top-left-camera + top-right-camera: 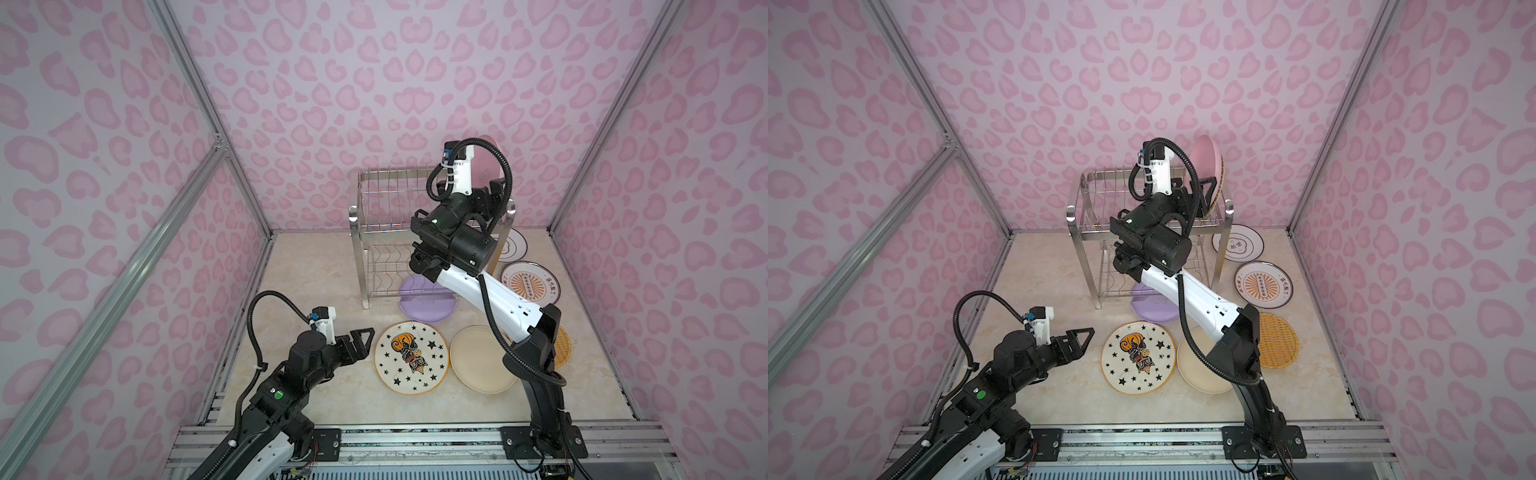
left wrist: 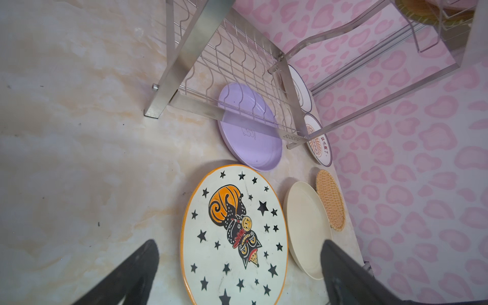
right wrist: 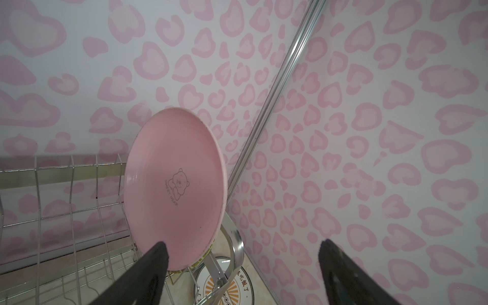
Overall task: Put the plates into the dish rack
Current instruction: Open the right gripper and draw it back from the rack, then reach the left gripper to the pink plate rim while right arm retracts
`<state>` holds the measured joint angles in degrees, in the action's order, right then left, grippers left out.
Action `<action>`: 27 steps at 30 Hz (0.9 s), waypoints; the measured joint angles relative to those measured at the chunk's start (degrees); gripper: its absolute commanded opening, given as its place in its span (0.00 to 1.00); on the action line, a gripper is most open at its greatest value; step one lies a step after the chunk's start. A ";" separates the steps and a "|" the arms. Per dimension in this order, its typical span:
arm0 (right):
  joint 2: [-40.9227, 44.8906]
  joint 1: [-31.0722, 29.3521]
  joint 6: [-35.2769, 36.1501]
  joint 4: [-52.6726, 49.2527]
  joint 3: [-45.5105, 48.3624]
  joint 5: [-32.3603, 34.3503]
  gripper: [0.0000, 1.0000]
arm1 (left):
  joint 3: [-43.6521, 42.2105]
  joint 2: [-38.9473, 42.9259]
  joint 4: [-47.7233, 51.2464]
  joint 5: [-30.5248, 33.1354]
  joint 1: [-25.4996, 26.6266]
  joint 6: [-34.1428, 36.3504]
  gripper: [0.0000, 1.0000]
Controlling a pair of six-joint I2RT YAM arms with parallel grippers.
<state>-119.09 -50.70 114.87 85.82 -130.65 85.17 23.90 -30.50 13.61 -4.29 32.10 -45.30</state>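
Currently two of eight are loaded. Two-tier shiny steel wire dish rack (image 1: 358, 249) stands by the far edge of the pale marbled counter (image 1: 311, 291), right of centre. Top tier, right end: round pink plate (image 3: 175, 190) upright between the prongs, round woven wicker plate (image 2: 416, 10) on edge close behind it.

Six lie flat on the counter:
- white star-patterned plate with orange rim (image 1: 411, 358), mid-counter toward the near edge
- plain cream plate (image 1: 478, 359), just beside it
- second woven wicker plate (image 1: 1277, 340), toward the right edge
- lilac plate (image 2: 253, 148), half under the rack's front rail
- two white dark-rimmed plates along the right edge: sunburst-printed plate (image 1: 1262, 284) and cloud-outline plate (image 1: 1241, 245), the latter beside the rack's right leg

Right jaws: apart, up at the pink plate, holding nothing. One jaw overlaps its lower rim in the wrist view; contact uncertain. Left jaws: apart, empty, low above the counter beside the star plate.

Risks, as I judge them: a jaw brushing the pink rim on withdrawal could tip that plate out of its slot or off the rack's end. The lilac plate, lifted straight up, would catch the rail, so slide it clear first.

Writing: the pink plate has a small bear drawing over "SWEET BEAR". The rack rail is stamped "SUS…", the rest unreadable. The sunburst plate carries red Chinese characters, too small to read with confidence.
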 measured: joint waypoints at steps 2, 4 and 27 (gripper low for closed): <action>1.70 -0.96 0.94 0.04 0.33 0.00 0.92 | 1.33 -0.26 0.11 -0.35 0.00 0.46 0.97; 3.48 -1.90 1.55 0.39 0.76 -0.02 0.94 | 2.93 -1.46 0.24 -0.79 0.00 1.11 0.97; 24.59 -10.40 3.10 1.51 6.45 -0.02 0.96 | 19.04 -14.32 3.06 -7.48 0.00 5.35 0.97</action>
<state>-94.50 -61.10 117.97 87.33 -124.20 85.14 42.94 -44.82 16.67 -11.77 32.10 -39.94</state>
